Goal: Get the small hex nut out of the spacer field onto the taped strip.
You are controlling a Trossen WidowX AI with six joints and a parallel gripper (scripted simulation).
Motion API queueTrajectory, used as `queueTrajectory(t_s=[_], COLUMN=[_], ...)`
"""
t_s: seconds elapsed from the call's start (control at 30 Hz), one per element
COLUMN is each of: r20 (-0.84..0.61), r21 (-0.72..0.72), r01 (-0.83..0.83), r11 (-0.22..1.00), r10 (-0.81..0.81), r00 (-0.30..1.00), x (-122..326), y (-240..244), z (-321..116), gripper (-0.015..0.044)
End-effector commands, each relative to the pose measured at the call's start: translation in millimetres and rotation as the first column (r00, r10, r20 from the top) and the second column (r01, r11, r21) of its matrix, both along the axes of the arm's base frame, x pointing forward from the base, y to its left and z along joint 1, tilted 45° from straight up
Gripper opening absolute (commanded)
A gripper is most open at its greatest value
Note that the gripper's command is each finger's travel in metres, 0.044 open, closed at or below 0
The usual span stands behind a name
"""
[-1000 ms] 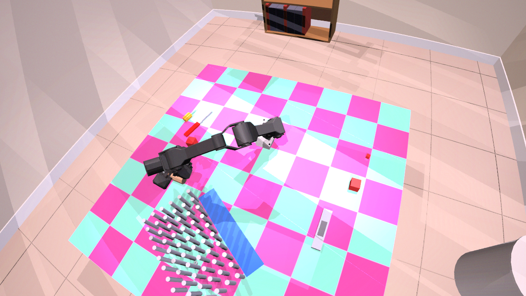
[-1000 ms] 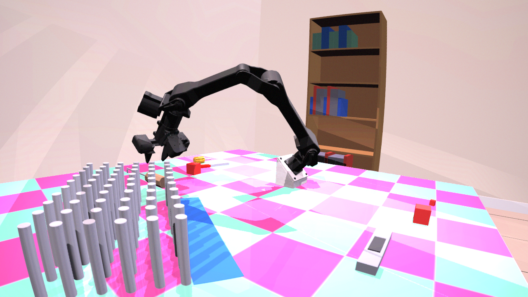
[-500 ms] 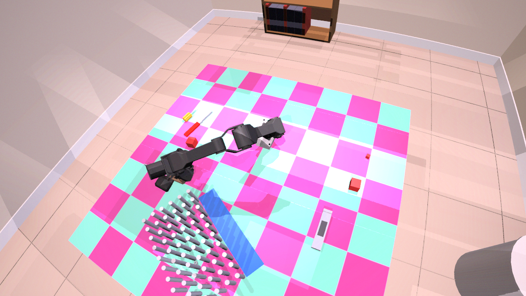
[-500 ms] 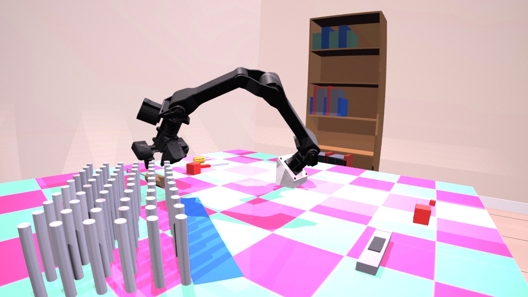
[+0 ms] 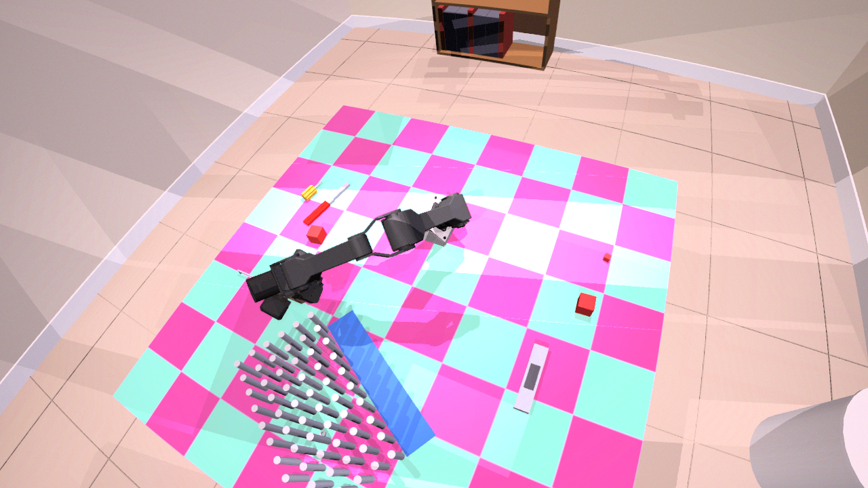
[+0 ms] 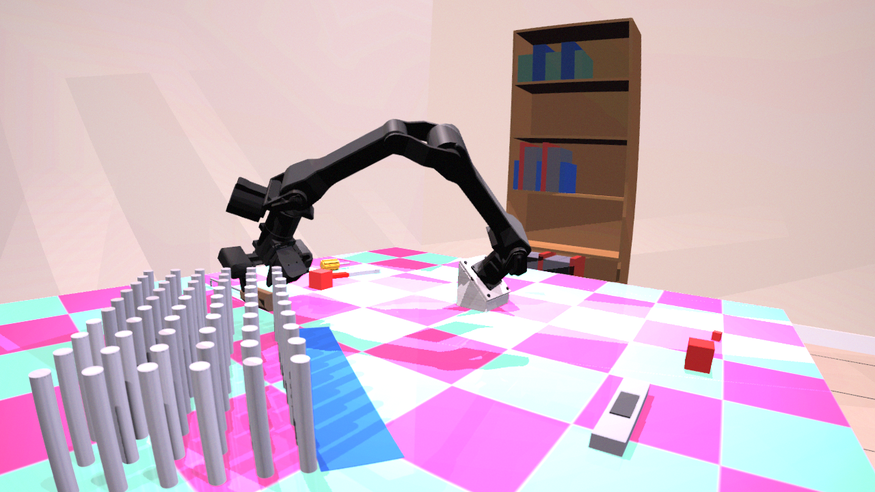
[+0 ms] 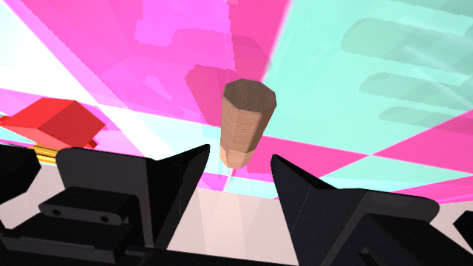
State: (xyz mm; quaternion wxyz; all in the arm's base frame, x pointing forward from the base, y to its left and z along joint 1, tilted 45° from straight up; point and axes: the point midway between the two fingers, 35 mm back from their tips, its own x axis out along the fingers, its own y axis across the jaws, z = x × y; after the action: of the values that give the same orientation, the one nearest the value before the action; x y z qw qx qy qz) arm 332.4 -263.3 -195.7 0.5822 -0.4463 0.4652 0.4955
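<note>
My gripper (image 5: 293, 301) (image 6: 258, 285) (image 7: 241, 154) is open, low over the wooden-handled tool. The tool's handle (image 6: 262, 298) (image 7: 242, 123) shows in the gap between the fingertips in the wrist view, not clamped. Its thin metal hook end (image 5: 241, 273) (image 6: 214, 282) points away to the left. Grey spacers (image 5: 309, 436) (image 6: 299, 415) stand upright in rows beside the gripper. The blue taped strip (image 5: 382, 382) (image 6: 348, 398) lies along their front. A tiny pale shape (image 5: 325, 433) among the spacers may be the nut. The fingertips are hidden in the top view.
A red block (image 5: 316, 234) (image 6: 320, 279) (image 7: 55, 122), a red-handled tool (image 5: 317, 213) and a yellow-handled tool (image 5: 309, 192) (image 6: 330, 264) (image 7: 46, 153) lie behind the gripper. Far right are a white bar (image 5: 538, 354) (image 6: 612, 428), a red cube (image 5: 585, 304) (image 6: 699, 354) and a smaller one (image 5: 607, 257) (image 6: 716, 335).
</note>
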Motion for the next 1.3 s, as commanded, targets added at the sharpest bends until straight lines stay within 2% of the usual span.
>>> queueTrajectory(t_s=[0.0, 0.47, 0.6, 0.83, 1.0, 1.27], r20=[-0.005, -0.004, -0.004, -0.004, 0.022, 0.017], r21=[0.004, 0.005, 0.005, 0.005, -0.009, -0.011], r01=[0.007, 0.006, 0.006, 0.006, 0.073, 0.063], r11=[1.0, 1.0, 1.0, 1.0, 0.997, 0.998], r10=[-0.007, -0.006, -0.006, -0.006, -0.073, -0.063], r00=[1.0, 1.0, 1.0, 1.0, 0.997, 0.998], x=[-1.2, 0.4, 0.4, 0.4, 2.5, 3.5], y=[5.2, 19.6, 19.6, 19.6, 6.0, -18.8], z=[-6.3, -20.0, -20.0, -20.0, -17.9, 3.2], gripper=[0.028, 0.028, 0.0175, 0.0128, 0.0, 0.0])
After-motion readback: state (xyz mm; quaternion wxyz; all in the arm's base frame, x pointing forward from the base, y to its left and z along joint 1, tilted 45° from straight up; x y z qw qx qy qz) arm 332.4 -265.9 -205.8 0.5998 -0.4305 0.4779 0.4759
